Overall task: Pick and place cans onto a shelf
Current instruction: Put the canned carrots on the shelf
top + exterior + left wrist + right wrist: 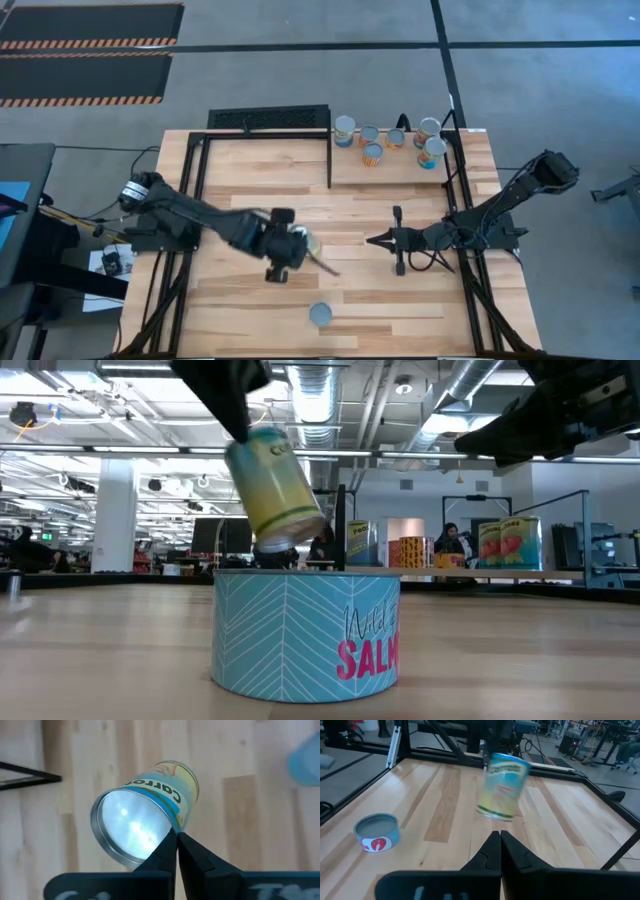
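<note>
Can [310, 243] tilted in left tool [297, 247], clamped, airborne near salmon tin [321, 314]. Carry toward shelf [400, 166], level before release. Right tool [383, 240] pinched empty, waiting.

High view straight down over the whole table [300, 190], low view level at tabletop height right behind the salmon tin [305, 632], wrist views looking past closed fingers, all four sharing the lifted yellow can [147, 807]

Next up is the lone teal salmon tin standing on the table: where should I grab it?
Take the salmon tin by its curved side wall, with the fingers descending from straight above. It stands upright, lid up, low and wide, with open tabletop all around it.
</note>
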